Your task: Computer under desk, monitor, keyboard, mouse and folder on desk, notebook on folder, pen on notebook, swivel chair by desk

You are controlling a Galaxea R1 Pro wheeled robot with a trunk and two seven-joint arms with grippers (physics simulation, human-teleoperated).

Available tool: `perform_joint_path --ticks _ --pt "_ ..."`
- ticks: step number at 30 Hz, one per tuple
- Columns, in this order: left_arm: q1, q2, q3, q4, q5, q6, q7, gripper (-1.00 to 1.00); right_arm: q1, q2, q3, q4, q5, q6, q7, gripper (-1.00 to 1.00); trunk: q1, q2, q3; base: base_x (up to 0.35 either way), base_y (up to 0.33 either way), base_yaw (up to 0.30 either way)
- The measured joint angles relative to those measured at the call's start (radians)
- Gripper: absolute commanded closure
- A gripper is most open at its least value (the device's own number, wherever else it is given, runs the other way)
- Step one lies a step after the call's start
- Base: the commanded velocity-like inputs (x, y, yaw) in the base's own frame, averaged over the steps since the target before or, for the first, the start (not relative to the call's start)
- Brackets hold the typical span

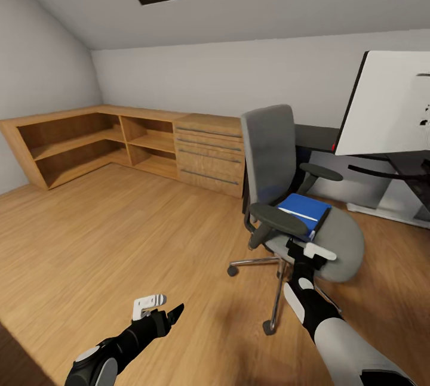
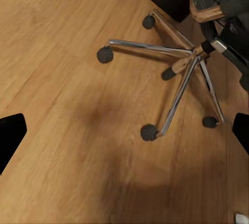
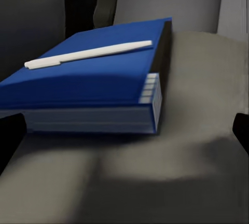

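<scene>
We face the grey padded swivel chair on its chrome five-star base, standing on the oak floor just beside the long black desk, where the wide white-backed monitor stands tilted. On the seat, toward the backrest, lies the flat bright blue folder with a slim white stick, perhaps the pen, resting across its cover. We judge the folder stiff, light and smooth, best pinched at its thick open edge, kept level so the stick stays put. Our right gripper hangs low over the seat's front, fingers spread wide, aimed at that edge. Our left gripper hovers over the floor near the casters, fingers likewise apart.
</scene>
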Motion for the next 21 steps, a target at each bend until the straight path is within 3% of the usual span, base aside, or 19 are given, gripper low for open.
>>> perform_joint_path --ticks 21 --pt "0.000 0.001 0.000 0.000 0.000 0.000 0.000 -1.00 0.000 0.000 0.000 0.001 -0.002 0.000 0.000 -1.00 0.000 0.000 0.024 0.000 0.000 -0.180"
